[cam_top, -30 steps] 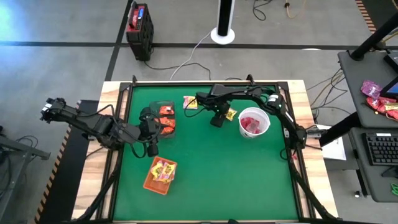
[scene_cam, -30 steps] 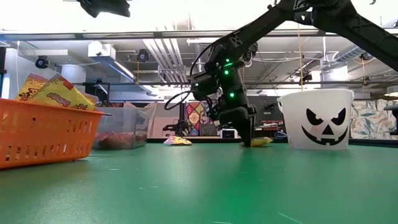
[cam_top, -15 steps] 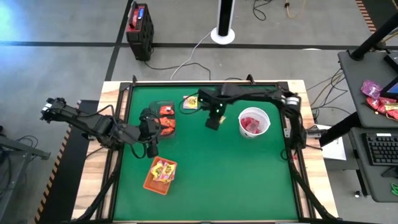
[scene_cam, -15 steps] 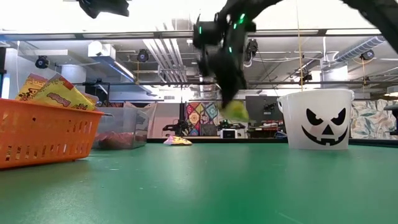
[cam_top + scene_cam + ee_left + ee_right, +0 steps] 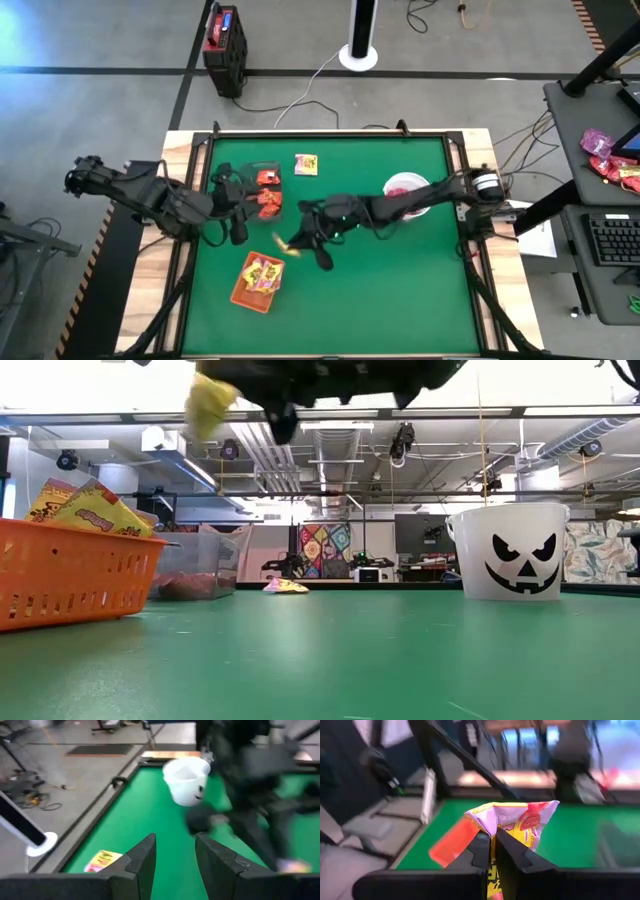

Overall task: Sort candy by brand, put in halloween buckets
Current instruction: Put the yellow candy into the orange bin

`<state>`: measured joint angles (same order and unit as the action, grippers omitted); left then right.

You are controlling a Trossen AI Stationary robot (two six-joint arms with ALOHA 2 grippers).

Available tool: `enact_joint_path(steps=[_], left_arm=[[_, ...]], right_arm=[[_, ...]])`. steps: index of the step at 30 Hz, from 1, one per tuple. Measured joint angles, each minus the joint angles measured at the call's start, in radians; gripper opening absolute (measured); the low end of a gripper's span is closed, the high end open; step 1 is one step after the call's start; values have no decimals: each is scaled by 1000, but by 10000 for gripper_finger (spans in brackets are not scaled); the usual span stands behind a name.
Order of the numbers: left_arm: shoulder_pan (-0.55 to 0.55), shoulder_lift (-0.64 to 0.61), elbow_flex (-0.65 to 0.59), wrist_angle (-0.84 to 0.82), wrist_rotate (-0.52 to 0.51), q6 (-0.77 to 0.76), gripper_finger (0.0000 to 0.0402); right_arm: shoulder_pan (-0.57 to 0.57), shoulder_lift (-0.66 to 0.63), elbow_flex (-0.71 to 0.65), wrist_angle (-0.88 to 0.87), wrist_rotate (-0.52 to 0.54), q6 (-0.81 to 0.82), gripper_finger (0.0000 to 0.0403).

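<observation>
Your right gripper [image 5: 297,243] is clamped on a yellow candy packet [image 5: 512,822], held up off the green table [image 5: 380,290]. From above, that arm stretches across the middle of the table, and the packet [image 5: 293,246] hangs just beside the orange tray [image 5: 258,281], between the tray and the table's centre. In the right wrist view you see the two fingers [image 5: 482,851] pressed together on the packet's lower part, with its crinkled pink-edged top standing above them and a blurred orange shape on the green beyond. In the low view the packet [image 5: 209,402] shows near the top of the picture, well above the table surface.

Your left gripper [image 5: 233,205] waits near the table's left side, just beside the dark tub [image 5: 264,190]. Its fingers [image 5: 142,865] stand parted with nothing between them, as the left wrist view shows.

The orange tray sits toward the near left part of the table and already holds yellow packets. The dark tub sits beyond it and holds red and orange packets. The white bucket [image 5: 407,194] stands on the right half of the table, partly crossed by your right arm, with red candy inside; its black jack-o'-lantern face shows in the low view [image 5: 522,567].

One more yellow packet [image 5: 305,164] lies flat on the table near the far edge, a short gap to the right of the dark tub.
</observation>
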<state>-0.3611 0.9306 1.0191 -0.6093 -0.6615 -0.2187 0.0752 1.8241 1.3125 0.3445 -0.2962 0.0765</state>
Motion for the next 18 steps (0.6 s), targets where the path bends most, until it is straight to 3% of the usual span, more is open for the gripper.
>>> enact_joint_path(steps=[5, 8, 13, 18], left_arm=[[1, 0, 45, -12, -11, 1, 121], [0, 0, 47, -14, -10, 0, 121], [0, 9, 45, -18, -9, 0, 121], [0, 24, 45, -21, -9, -3, 121]], right_arm=[[53, 141, 22, 277, 1, -34, 12], [68, 226, 83, 316, 1, -37, 12], [71, 367, 197, 296, 10, -1, 13], [70, 434, 305, 126, 59, 6, 40]])
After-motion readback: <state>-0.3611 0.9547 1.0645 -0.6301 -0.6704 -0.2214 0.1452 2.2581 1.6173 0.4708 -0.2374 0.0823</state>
